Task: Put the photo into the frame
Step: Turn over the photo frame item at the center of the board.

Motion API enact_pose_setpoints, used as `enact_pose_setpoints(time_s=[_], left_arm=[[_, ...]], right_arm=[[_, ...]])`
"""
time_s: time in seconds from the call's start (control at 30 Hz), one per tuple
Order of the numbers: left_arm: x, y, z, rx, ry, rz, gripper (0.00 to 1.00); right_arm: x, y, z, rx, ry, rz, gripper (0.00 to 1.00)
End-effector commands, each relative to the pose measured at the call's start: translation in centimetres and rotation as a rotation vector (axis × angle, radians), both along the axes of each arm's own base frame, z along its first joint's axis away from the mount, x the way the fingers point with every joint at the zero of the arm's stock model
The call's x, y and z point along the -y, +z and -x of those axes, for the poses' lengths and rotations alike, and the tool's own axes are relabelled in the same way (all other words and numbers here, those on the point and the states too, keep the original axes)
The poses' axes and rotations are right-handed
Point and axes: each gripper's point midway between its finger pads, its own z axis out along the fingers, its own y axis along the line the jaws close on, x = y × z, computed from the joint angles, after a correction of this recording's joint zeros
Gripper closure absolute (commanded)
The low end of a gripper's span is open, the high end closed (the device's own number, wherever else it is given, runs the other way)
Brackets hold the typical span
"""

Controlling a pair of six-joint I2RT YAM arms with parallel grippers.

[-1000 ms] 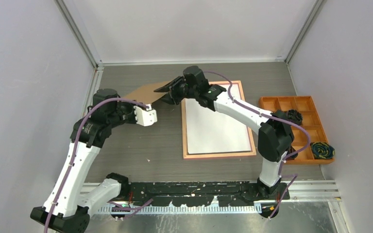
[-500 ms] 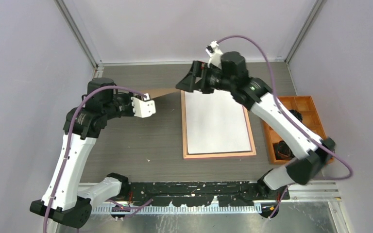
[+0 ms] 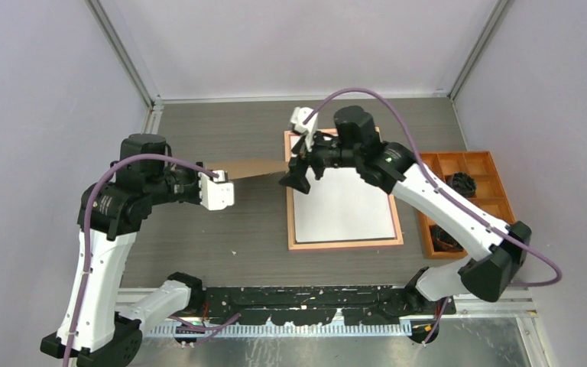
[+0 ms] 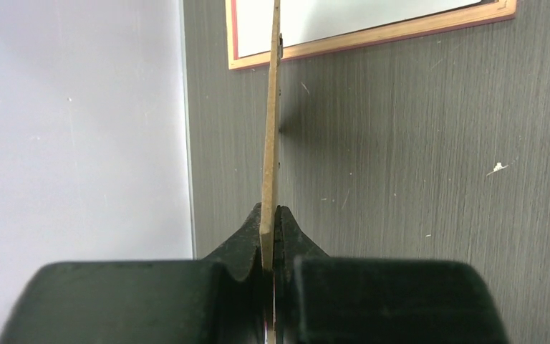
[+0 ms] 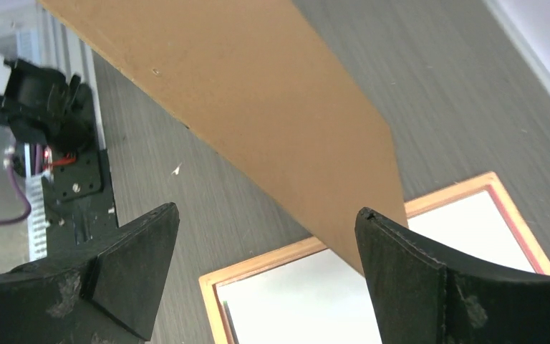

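The frame (image 3: 290, 206) lies flat on the table right of centre, its tan wooden back edge up. Inside it lies a white sheet (image 3: 344, 202), the photo with its plain back up. My left gripper (image 3: 225, 183) is shut on the left end of a brown backing board (image 3: 258, 168), held on edge above the table. In the left wrist view the board (image 4: 270, 143) runs straight out from the gripper (image 4: 268, 215) toward the frame's corner (image 4: 372, 32). My right gripper (image 3: 299, 172) hangs open at the board's right end. Its wrist view shows the board (image 5: 258, 86) past the right fingertip, above the frame (image 5: 258, 261).
An orange compartment tray (image 3: 504, 183) with dark round items (image 3: 462, 182) stands at the right wall, partly under my right arm. The pale left wall (image 4: 79, 129) runs close to my left gripper. The arm bases and a black rail (image 3: 306, 298) line the near edge.
My right gripper has opened, let go of the board, and swung up and back down to the board's right end. The left arm has shifted slightly and turned the board a little.
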Motion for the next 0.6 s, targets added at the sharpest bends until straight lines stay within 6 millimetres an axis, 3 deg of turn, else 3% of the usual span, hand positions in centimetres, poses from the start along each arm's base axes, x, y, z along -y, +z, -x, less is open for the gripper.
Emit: enact_pose_setpoints(time_s=[0.0, 0.37, 0.57], left_arm=[[0.7, 2.4, 1.0, 0.082, -0.064, 0.035, 1.00], [0.6, 2.0, 1.2, 0.109, -0.087, 0.014, 1.00], [0.6, 1.8, 0.9, 0.118, -0.097, -0.002, 1.00]], right_arm=[[-2.3, 1.2, 2.0, 0.125, 0.169, 0.054, 0.05], [-5.6, -2.4, 0.1, 0.242, 0.147, 0.169, 0.30], [-6.6, -3.4, -1.2, 0.315, 0.093, 0.222, 0.60]])
